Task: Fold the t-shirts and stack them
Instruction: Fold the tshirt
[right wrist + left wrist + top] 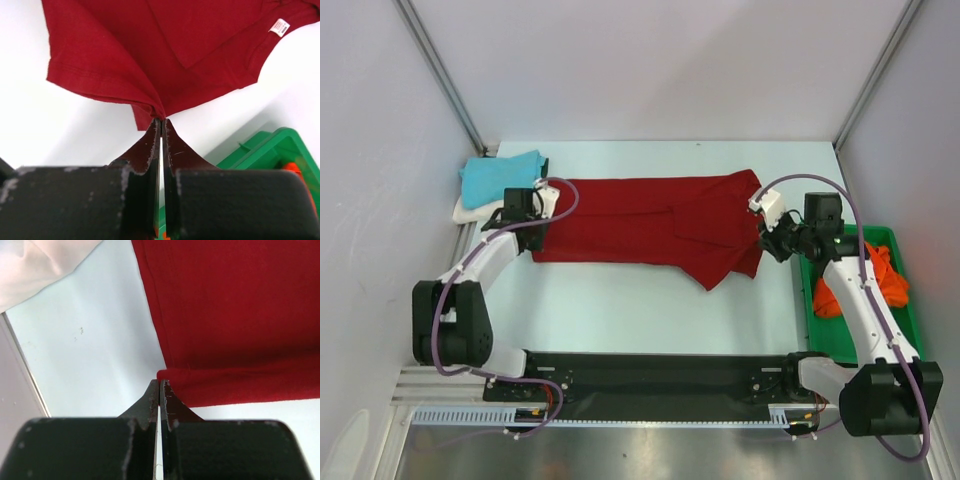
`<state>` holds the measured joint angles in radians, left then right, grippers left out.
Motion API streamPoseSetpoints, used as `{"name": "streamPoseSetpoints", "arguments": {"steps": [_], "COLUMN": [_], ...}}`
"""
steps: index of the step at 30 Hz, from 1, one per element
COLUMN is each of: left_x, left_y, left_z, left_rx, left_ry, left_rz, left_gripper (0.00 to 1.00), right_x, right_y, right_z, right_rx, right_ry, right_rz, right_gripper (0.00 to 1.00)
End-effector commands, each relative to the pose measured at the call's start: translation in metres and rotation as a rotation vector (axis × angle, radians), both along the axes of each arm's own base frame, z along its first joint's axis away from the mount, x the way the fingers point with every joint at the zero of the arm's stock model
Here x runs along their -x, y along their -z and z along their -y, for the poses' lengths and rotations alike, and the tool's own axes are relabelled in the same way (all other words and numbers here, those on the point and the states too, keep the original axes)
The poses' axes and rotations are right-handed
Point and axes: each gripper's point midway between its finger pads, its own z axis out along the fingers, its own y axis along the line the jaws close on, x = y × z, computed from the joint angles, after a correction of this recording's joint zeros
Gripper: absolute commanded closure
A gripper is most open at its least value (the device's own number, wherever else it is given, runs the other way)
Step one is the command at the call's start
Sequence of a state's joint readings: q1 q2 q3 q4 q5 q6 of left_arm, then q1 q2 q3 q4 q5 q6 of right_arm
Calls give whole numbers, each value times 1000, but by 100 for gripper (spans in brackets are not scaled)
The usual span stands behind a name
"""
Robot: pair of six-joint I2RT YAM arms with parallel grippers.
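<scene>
Jaws left, right: clamped on dark red shirt (640, 225) | white tag (279, 27): right wrist view only

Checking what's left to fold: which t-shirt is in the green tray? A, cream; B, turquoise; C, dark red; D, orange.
D: the orange t-shirt lies bunched inside the green tray.

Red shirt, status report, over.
Left gripper shut on corner of dark red shirt. Right gripper shut on its other end. Orange shirt in green tray. Nothing in the way.
</scene>
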<state>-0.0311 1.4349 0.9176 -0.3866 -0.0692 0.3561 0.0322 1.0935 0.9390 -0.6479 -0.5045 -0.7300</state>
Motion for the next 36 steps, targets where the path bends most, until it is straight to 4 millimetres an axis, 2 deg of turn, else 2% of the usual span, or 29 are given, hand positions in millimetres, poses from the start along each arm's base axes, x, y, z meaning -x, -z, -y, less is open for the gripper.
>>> {"name": "streamPoseSetpoints", "arguments": {"steps": [1,3,4,6,12,13,14,16,17,19,20,21,22,26,27,29,31,34,36], "left_x": [-31,-37,-45,-50,-76,-84,-87,-98,-102,-110,-113,-115,-121,-133,-135,-143,-152,-161,-163], "left_y": [-17,-14,-20,-20,-19,-26,-20,-25,-17,-19,-17,-8,-11,2,10,12,17,17,21], "left_z": [-7,-7,-7,-7,-3,-3,-5,-5,-6,-7,-7,-8,-9,-14,-16,-18,-20,-22,-25], "left_rx": [-10,-11,-11,-11,-6,-5,-12,-16,-19,-26,-27,-32,-34,-66,-74,-87,-99,-114,-133], "left_ry": [-40,-39,-39,-39,-18,-21,-28,-32,-33,-39,-40,-43,-45,-60,-63,-63,-68,-79,-93], "left_rz": [77,66,83,80,59,77,61,72,52,55,52,30,37,14,1,0,-8,3,2], "left_gripper": [100,99,99,100,99,100,99,100,100,99,100,100,100,100,100,100,100,100,99], "right_x": [-27,-37,-42,-50,-91,-99,-107,-118,-129,-143,-156,-164,-171,-208,-223,-237,-253,-268,-275], "right_y": [-26,-27,-28,-30,-38,-32,-41,-41,-42,-40,-37,-36,-36,-23,-16,-11,3,21,23], "right_z": [2,3,3,2,-1,-1,-2,-2,-3,-3,-4,-5,-5,-7,-7,-6,-7,-9,-10], "right_rx": [-14,-16,-18,-26,-60,-63,-67,-67,-68,-73,-79,-82,-83,-94,-94,-95,-94,-83,-79], "right_ry": [25,32,33,35,48,49,49,45,43,42,41,42,43,51,53,64,64,70,86], "right_rz": [85,82,90,93,102,89,109,107,110,105,98,97,100,81,76,74,59,45,56], "right_gripper": [100,100,100,100,100,100,100,100,100,100,100,100,100,100,100,100,100,100,99]}}
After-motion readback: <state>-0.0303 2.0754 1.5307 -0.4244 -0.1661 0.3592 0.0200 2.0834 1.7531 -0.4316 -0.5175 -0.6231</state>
